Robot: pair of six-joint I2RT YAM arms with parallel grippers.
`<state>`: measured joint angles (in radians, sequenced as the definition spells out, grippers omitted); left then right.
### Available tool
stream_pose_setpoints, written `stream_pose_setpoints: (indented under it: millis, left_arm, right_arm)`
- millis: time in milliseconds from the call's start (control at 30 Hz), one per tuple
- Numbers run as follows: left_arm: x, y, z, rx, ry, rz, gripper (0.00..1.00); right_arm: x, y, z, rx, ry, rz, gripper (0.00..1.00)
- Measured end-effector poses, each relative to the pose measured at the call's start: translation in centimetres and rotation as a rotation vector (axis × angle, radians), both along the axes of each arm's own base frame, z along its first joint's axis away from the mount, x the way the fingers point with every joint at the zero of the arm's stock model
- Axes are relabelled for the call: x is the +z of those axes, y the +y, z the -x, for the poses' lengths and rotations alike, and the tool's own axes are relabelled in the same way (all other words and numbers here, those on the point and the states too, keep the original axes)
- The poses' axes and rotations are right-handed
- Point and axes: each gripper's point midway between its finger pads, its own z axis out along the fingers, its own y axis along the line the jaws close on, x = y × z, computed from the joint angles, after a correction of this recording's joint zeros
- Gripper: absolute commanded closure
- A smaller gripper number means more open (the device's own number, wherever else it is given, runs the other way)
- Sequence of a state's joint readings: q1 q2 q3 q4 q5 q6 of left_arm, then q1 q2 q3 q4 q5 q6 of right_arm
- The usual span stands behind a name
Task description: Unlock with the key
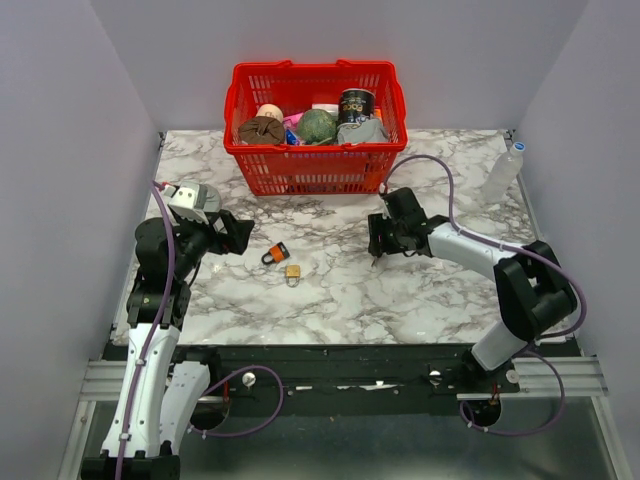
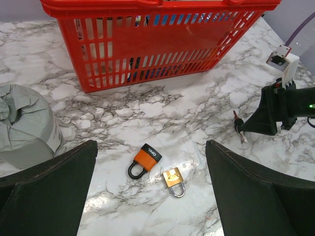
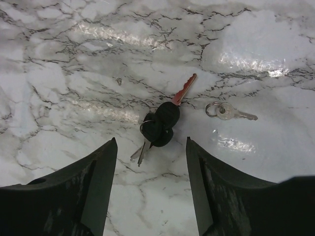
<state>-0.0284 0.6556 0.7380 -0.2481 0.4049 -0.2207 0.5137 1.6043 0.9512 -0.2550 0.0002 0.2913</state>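
Observation:
A bunch of black-headed keys [image 3: 161, 124] on a ring lies flat on the marble, with one red blade and two thin silver blades sticking out. My right gripper [image 3: 150, 143] is open just above and short of the bunch, touching nothing; it also shows in the top view [image 1: 378, 243]. An orange-and-black padlock [image 2: 145, 159] and a small brass padlock [image 2: 173, 180] lie side by side mid-table [image 1: 284, 262]. My left gripper [image 2: 151, 147] is open and empty, held above the padlocks. The keys also show in the left wrist view [image 2: 238, 127].
A small plain silver key [image 3: 229, 113] on its own ring lies right of the bunch. A red basket [image 1: 315, 165] full of items stands at the back. A clear bottle [image 1: 503, 172] stands at the far right. A grey crumpled wrap [image 2: 24, 123] sits left.

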Motion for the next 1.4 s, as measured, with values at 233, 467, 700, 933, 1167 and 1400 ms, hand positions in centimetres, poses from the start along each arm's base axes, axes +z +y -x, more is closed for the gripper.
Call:
stream_pose_setpoints:
  millis: [233, 467, 700, 933, 1167, 1400]
  left_arm:
    - [0.0, -0.1, 0.1, -0.004, -0.001, 0.0, 0.01]
    - [0.1, -0.3, 0.2, -0.012, -0.006, 0.0, 0.01]
    - [0.2, -0.5, 0.3, -0.019, -0.007, 0.001, 0.01]
    - [0.2, -0.7, 0.3, -0.024, -0.008, 0.0, 0.01]
    - [0.2, -0.8, 0.4, -0.031, -0.008, 0.0, 0.01]
    - [0.2, -0.9, 0.4, -0.033, -0.007, 0.0, 0.01]
  right_arm:
    - [-1.2, -1.7, -0.3, -0.078, 0.013, 0.095, 0.39]
    - [-2.4, -1.5, -0.5, -0.087, 0.042, 0.103, 0.42]
    - [-3.0, -0.7, -0.1, -0.071, 0.079, 0.07, 0.48]
    - [-2.9, 0.1, -0.4, -0.056, 0.073, 0.036, 0.52]
    - [-3.3, 0.4, -0.9, -0.062, 0.078, 0.029, 0.79]
    - [-3.2, 0.7, -1.3, -0.062, 0.064, 0.019, 0.99]
